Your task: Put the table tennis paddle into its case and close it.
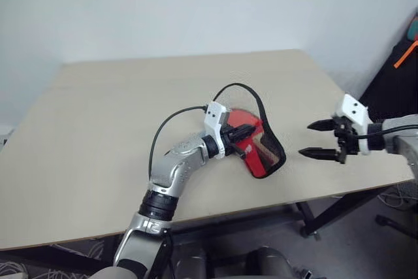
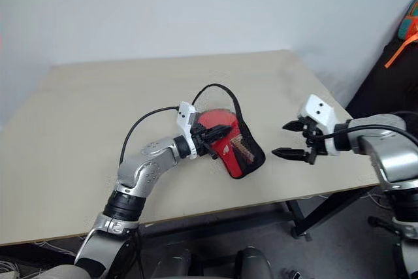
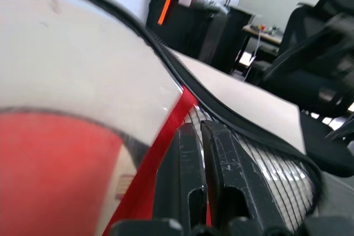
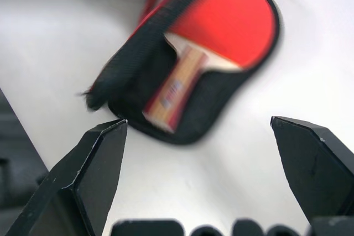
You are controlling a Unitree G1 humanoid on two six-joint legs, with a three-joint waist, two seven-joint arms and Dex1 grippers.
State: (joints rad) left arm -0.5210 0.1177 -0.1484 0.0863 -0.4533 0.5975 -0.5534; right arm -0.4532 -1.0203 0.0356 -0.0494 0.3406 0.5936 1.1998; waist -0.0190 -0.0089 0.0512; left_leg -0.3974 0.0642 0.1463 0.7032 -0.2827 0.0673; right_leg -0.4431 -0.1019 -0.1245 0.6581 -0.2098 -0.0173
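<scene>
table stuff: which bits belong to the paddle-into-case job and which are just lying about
Job:
- table tennis paddle, lying inside the open case
- case, flap gripped by the left gripper
- right gripper, jaws wide, off to the side

Lying about:
- table
- black chair

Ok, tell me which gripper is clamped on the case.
The left gripper: its fingers are shut on the case's flap, paddle inside. The right gripper hangs wide open, apart from it.
</scene>
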